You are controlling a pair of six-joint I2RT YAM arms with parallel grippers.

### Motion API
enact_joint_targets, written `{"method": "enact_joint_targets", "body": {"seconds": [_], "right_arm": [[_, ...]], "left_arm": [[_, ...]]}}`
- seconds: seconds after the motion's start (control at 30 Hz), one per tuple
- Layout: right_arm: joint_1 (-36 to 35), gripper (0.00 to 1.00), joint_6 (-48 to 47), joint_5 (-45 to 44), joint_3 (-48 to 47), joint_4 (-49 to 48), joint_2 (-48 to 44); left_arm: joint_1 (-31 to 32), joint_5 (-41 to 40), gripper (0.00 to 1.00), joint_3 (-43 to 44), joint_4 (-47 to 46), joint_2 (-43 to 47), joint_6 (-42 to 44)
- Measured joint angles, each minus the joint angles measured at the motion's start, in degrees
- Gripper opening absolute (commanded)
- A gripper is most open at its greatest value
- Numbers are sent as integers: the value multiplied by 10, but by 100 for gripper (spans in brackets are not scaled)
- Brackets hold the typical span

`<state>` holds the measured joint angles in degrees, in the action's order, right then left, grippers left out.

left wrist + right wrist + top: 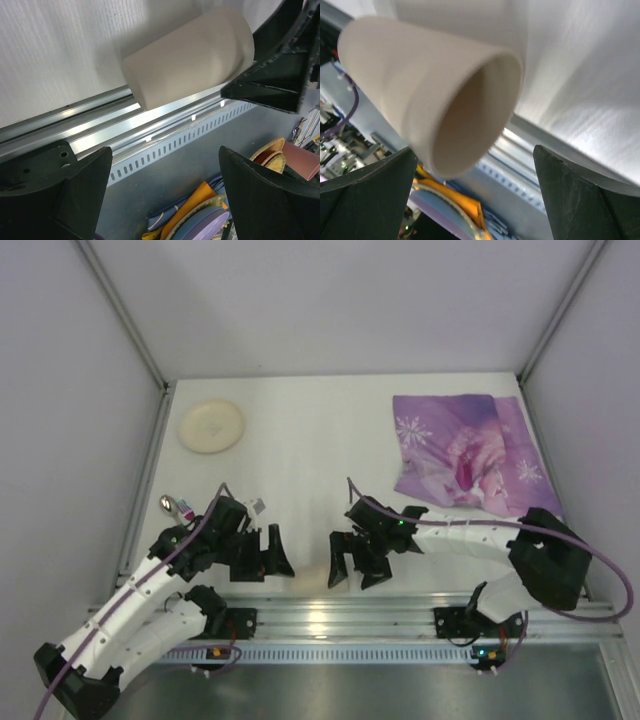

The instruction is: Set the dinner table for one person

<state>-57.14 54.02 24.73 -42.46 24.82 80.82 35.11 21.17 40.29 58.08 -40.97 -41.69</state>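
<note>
A beige cup (311, 578) lies on its side on the white dinner table (310, 470), right by the ribbed aluminium rail (400, 615). My left gripper (262, 558) is open and empty just left of the cup. My right gripper (355, 565) is open and empty just right of it. In the left wrist view the cup (187, 55) lies beyond my open left gripper (165, 195), its base towards me. In the right wrist view the cup's (435, 95) open mouth faces my open right gripper (475, 195). Neither gripper holds it.
A cream plate (211, 426) sits at the far left. A purple picture placemat (470, 450) lies rumpled at the far right. A small silver and pink utensil (175, 505) lies by the left edge. Below the rail, stacked plates and cloths (210, 210) show.
</note>
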Motion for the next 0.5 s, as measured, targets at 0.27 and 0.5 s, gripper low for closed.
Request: {"method": "enact_joint_targets", "body": {"seconds": [0.27, 0.5], "right_arm": [[-10, 100, -37, -73, -136, -12, 99], [-14, 97, -57, -95, -188, -38, 110]], "left_arm": [[0, -8, 92, 0, -9, 8, -4], [0, -23, 93, 0, -8, 11, -1]]}}
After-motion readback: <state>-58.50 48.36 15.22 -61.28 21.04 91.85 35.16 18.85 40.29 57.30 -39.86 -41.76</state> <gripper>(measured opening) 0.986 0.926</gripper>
